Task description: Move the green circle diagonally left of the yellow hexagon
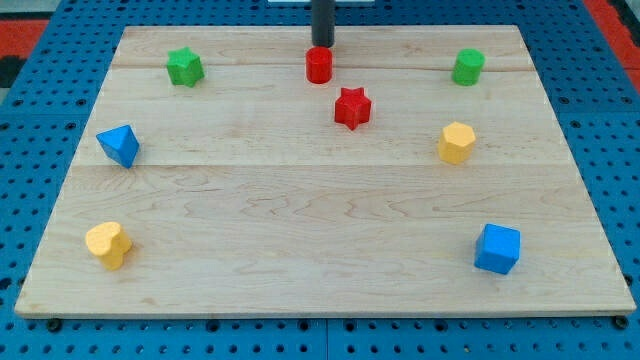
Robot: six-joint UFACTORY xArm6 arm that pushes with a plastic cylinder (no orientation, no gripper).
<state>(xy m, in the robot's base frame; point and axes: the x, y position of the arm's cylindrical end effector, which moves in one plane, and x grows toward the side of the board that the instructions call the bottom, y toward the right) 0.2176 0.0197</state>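
The green circle [467,67] stands near the view's top right of the wooden board [320,230]. The yellow hexagon [456,142] lies below it, slightly to the left. My tip [322,44] is at the view's top centre, just above the red circle [319,65] and far left of the green circle.
A red star [352,107] lies below and right of the red circle. A green star [184,67] is at the top left, a blue triangle [119,145] at the left, a yellow heart [108,244] at the bottom left, a blue cube [497,249] at the bottom right.
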